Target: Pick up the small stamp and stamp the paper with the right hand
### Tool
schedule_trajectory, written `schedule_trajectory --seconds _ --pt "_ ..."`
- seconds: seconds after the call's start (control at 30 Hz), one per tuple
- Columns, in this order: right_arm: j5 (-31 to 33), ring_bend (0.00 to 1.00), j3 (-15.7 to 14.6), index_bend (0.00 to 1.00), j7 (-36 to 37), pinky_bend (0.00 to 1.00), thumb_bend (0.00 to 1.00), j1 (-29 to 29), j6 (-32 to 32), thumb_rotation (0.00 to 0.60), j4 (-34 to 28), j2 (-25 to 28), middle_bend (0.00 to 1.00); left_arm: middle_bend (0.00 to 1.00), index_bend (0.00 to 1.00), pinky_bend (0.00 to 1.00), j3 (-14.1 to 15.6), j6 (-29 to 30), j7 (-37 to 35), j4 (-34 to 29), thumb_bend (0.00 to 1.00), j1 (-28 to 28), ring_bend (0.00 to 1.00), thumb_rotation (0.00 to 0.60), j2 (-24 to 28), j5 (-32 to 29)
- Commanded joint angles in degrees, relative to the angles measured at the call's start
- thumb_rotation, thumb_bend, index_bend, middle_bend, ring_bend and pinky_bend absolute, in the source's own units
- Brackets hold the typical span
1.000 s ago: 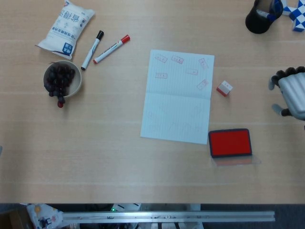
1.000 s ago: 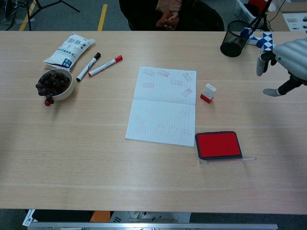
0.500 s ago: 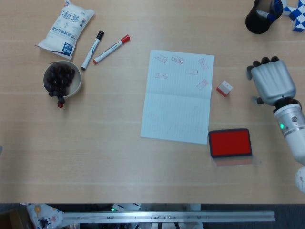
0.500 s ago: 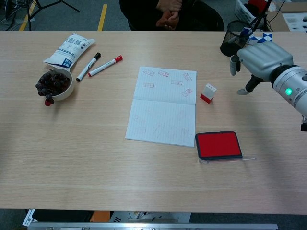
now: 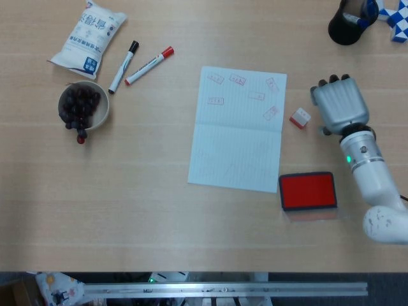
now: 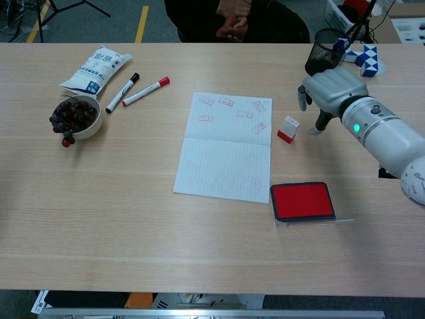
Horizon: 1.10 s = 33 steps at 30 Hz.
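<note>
One paper [image 5: 241, 127], one small stamp [image 5: 299, 118], one ink pad [image 5: 308, 190], two markers [image 5: 148, 65], one bowl [image 5: 100, 116], one bag [image 5: 89, 36], one black cup [image 5: 345, 24].

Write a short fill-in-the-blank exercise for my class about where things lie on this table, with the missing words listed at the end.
1. The small stamp stands between the paper and the robot's ____ hand.
2. The open ink pad shows a ____ surface.
3. The bowl of dark fruit sits beside two ____.
4. The stamp marks lie on the paper's ____ half.

Missing words: right; red; markers; far
</note>
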Motion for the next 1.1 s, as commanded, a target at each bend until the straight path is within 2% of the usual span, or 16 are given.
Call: schedule_trajectory --seconds 0.03,0.33,0.67,1.1 --pt "0.69 0.29 0.01 0.47 -0.41 0.34 0.09 0.79 -0.12 0.600 0.59 -0.76 0.40 0.11 0.10 0.10 -0.04 -0.12 -0.18 0.19 0.17 -0.04 0.18 0.600 0.02 -0.21" --pt "5.10 0.27 -0.60 0.45 -3.30 0.34 0.09 3.94 -0.75 0.600 2.10 -2.82 0.38 0.11 0.10 0.10 -0.10 -0.45 -0.93 0.94 0.17 -0.10 0.18 0.600 0.04 -0.80" --pt "7.24 0.27 -0.81 0.43 -4.22 0.34 0.09 6.62 -0.88 0.600 2.49 -3.42 0.38 0.11 0.10 0.10 -0.08 -0.50 -1.50 1.05 0.17 -0.07 0.18 0.600 0.37 -1.05" --pt "8.26 0.26 -3.32 0.43 -3.70 0.34 0.09 7.62 -0.91 0.600 1.36 -3.33 0.38 0.11 0.10 0.10 0.15 -0.59 -1.51 1.05 0.17 -0.06 0.18 0.600 0.40 -0.86"
